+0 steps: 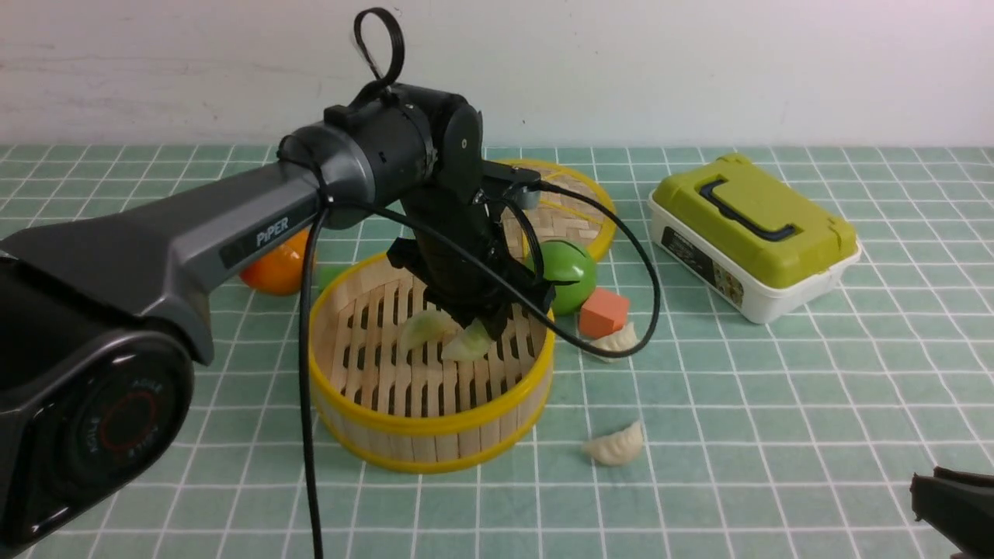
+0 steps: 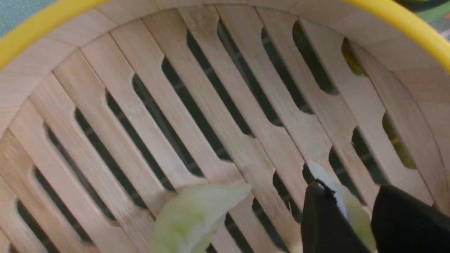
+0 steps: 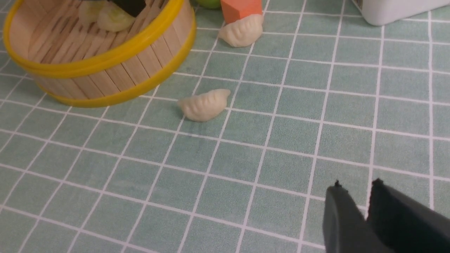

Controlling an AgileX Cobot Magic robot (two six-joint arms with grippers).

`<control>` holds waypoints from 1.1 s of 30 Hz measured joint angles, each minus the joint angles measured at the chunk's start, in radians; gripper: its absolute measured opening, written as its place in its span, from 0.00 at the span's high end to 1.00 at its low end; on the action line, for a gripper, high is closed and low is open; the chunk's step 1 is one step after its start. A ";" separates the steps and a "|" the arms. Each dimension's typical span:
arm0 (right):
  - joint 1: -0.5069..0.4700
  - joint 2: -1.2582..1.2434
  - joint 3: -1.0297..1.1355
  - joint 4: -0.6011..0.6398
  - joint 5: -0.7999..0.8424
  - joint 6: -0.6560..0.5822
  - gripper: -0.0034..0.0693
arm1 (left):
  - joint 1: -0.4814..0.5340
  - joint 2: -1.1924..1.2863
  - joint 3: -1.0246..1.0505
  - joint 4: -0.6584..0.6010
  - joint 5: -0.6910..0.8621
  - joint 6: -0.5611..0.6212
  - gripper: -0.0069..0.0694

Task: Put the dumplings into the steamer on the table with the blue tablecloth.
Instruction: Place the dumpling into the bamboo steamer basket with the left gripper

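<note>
The steamer [image 1: 435, 446] stands on the table with the blue tablecloth [image 1: 776, 404]. My left gripper [image 1: 485, 322] reaches down into it and is letting go of a yellow-green dumpling [image 1: 470, 343], low over the slatted floor [image 2: 211, 88]. In the left wrist view that dumpling [image 2: 351, 211] sits between the black fingers of the left gripper [image 2: 351, 186]. A second yellow-green dumpling [image 1: 423, 326] lies loose on the slats beside it. Two creamy white dumplings lie on the cloth, one [image 1: 617, 446] right of the steamer, one [image 1: 617, 340] against the orange cube. My right gripper [image 3: 357, 182] hovers slightly open and empty at the near right.
A white box with a green lid [image 1: 753, 233] stands at the right. The woven lid disc [image 1: 571, 210], a green fruit [image 1: 571, 268] and the orange cube [image 1: 604, 312] lie behind the steamer. An orange fruit [image 1: 276, 268] is partly hidden behind my left arm.
</note>
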 joint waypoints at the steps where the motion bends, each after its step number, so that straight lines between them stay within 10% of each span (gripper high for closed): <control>1: 0.000 0.000 0.000 0.000 0.000 0.000 0.78 | 0.000 0.001 0.000 0.000 0.000 -0.002 0.64; 33: 0.000 0.000 0.000 0.005 0.008 -0.001 0.75 | 0.012 0.012 0.000 0.152 -0.034 -0.320 0.61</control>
